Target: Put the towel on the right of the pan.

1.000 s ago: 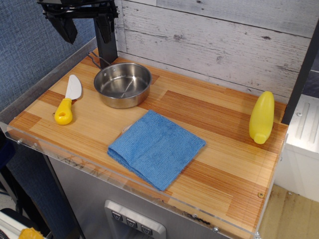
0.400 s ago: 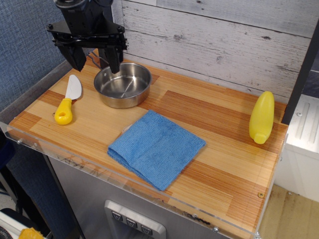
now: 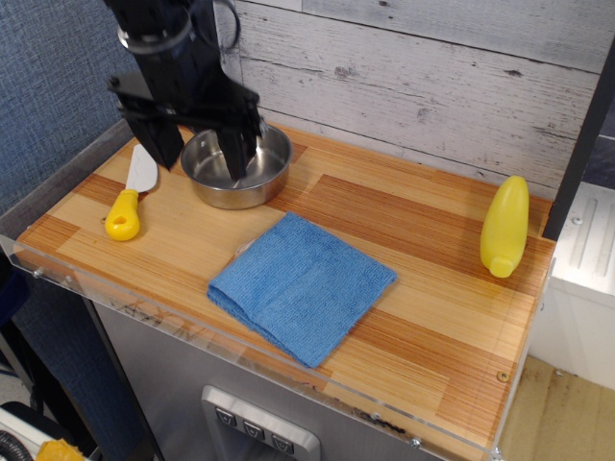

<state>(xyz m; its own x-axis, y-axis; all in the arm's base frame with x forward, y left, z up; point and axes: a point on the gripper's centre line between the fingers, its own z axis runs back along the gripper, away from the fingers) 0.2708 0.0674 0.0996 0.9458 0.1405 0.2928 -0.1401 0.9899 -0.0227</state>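
Your wooden counter (image 3: 404, 240) carries everything here, and the arm's black gripper (image 3: 204, 154) hangs over its far left corner, jaws spread wide with nothing between them, one finger in front of the pan (image 3: 237, 165). The blue towel (image 3: 302, 286) lies flat and folded near the front edge, just right of the pan and nearer than it — not yet gripped. You are in the approach step: the next move calls for carrying the open jaws nearer and rightward over the towel, then down onto a fold or edge, since soft terry likely needs a firm pinch. Beyond that, the towel wants to go to the bare wood right of the pan. A yellow toy banana lies far right; a yellow-handled knife (image 3: 129, 197) lies left of the pan. Against a second ago, the gripper has come down and forward from the top edge — towel, pan and the rest have not shifted.
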